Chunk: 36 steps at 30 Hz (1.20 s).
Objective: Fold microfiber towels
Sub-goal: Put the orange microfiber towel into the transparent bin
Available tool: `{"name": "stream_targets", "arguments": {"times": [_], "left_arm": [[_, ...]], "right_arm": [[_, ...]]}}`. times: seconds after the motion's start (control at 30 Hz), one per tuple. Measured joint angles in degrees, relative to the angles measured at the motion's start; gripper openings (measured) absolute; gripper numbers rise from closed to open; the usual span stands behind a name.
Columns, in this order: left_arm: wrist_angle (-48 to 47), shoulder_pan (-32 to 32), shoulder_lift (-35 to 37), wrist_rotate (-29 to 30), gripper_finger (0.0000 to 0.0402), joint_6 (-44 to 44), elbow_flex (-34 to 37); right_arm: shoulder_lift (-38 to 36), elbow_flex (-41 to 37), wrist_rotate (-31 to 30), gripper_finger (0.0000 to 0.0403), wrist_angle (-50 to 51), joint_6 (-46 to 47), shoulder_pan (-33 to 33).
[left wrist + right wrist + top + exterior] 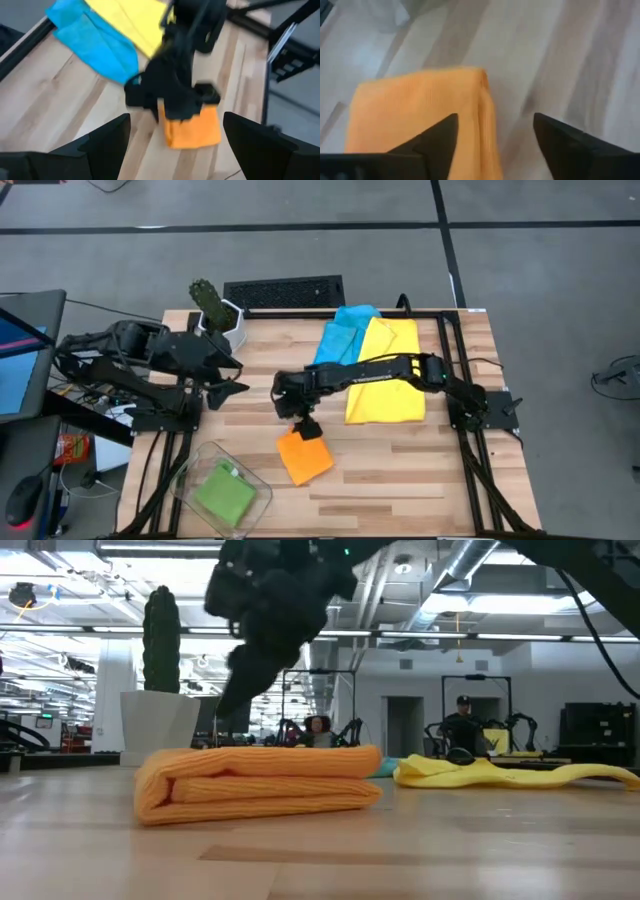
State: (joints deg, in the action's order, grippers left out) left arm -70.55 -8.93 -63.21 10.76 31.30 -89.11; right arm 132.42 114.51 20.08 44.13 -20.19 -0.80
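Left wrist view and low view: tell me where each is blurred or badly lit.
Left wrist view: the right gripper over the orange towel is smeared, the blue towel soft. Low view: the right gripper is a dark backlit silhouette against bright ceiling lights; the orange towel is sharp, the yellow towel behind it slightly softer.

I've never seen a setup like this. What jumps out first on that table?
Probably the folded orange towel near the table's front middle, with the right gripper hovering open just over it. Behind it, the yellow towel lies spread out, overlapping the light blue towel. The green towel sits folded in a clear bin at the front left.
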Motion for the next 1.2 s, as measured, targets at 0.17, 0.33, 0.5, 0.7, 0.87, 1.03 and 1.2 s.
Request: {"name": "stream_targets", "arguments": {"times": [0.17,0.33,0.5,0.7,0.87,1.03,1.2], "left_arm": [[-3.5,0.0,-2.0,-0.5,0.0311,-1.7,0.1],[-1.1,0.0,-1.9,-0.9,0.0311,-2.2,3.3],[11.8,-0.2,-3.6,-2.5,0.0311,-0.6,14.1],[31.4,0.3,-11.4,-3.5,0.0311,0.6,27.3],[38.4,-0.2,-22.0,-3.8,0.0311,-0.7,29.1],[39.1,-0.8,-30.2,-5.6,0.0311,-0.2,29.0],[43.7,-1.1,-34.9,-8.0,0.0311,0.2,29.0]], "right_arm": [[-6.9,6.0,0.9,0.0322,19.2,3.0,3.1],[-19.3,5.9,-0.7,0.0316,41.9,6.2,5.0],[-35.0,4.0,-7.5,0.0309,44.7,19.0,3.8],[-49.9,-2.8,-24.2,0.0308,41.1,38.0,-5.9],[-58.5,-8.0,-36.6,0.0308,41.4,52.2,-15.3],[-61.8,-12.8,-40.0,0.0308,41.0,61.5,-21.7],[-62.8,-16.9,-41.1,0.0308,41.1,65.6,-25.9]]}}
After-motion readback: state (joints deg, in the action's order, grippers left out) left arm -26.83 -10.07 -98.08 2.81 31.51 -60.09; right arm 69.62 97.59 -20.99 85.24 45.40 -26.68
